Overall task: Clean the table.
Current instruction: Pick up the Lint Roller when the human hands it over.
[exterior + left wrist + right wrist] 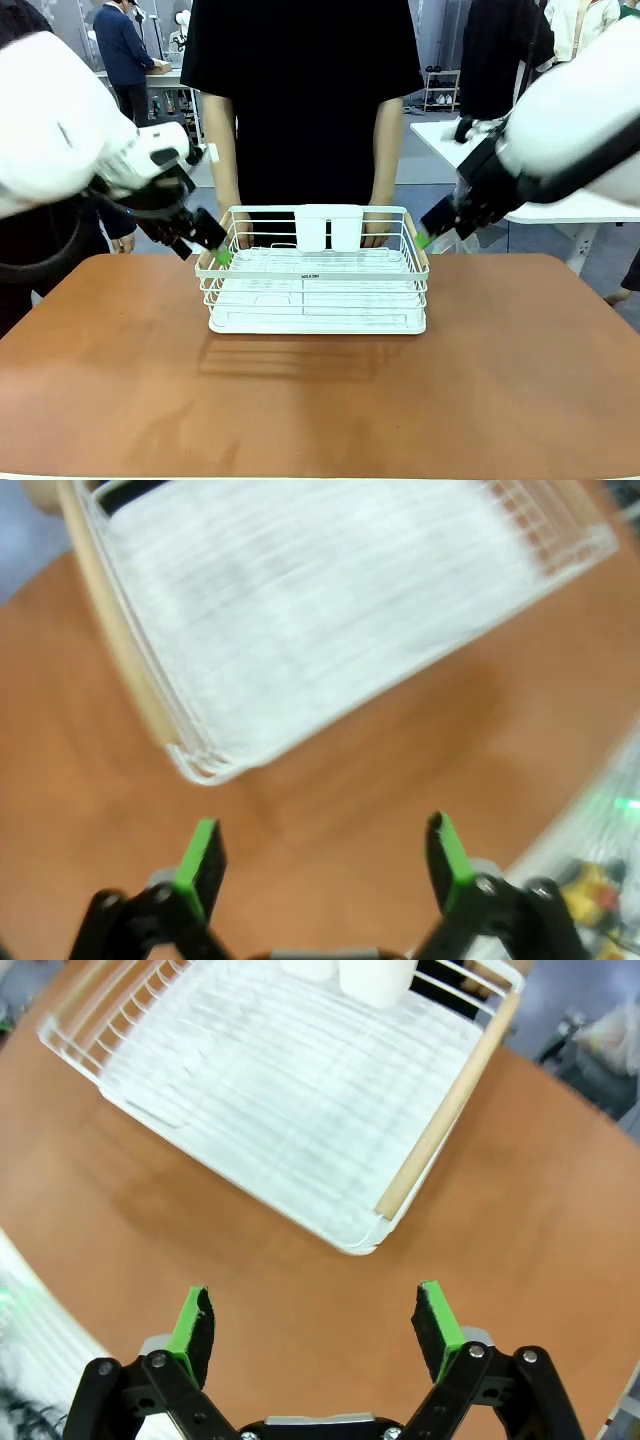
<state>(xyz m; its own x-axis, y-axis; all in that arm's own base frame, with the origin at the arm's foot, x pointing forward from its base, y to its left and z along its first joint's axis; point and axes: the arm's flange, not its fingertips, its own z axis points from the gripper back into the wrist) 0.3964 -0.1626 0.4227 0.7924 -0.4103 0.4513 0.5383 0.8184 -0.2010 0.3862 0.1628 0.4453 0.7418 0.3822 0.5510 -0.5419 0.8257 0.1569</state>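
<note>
While the white wire basket stands on the table, the left gripper hovers beside its left end and the right gripper beside its right end, both with jaws apart

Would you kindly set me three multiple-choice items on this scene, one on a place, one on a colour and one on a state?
1. Where does the white wire rack stand?
A. on the table, before the person
B. on the floor
C. lifted clear into the air

2. What colour are the rack's end rails?
A. black
B. pale wood
C. red

3. How do the left gripper and right gripper stand?
A. both shut on the rack
B. one shut, one open
C. both open, holding nothing

Answers:
1 A, the rack rests on the reddish-brown top.
2 B, both wrist views show tan rails.
3 C, the green pads stand apart with bare table between them.
</note>
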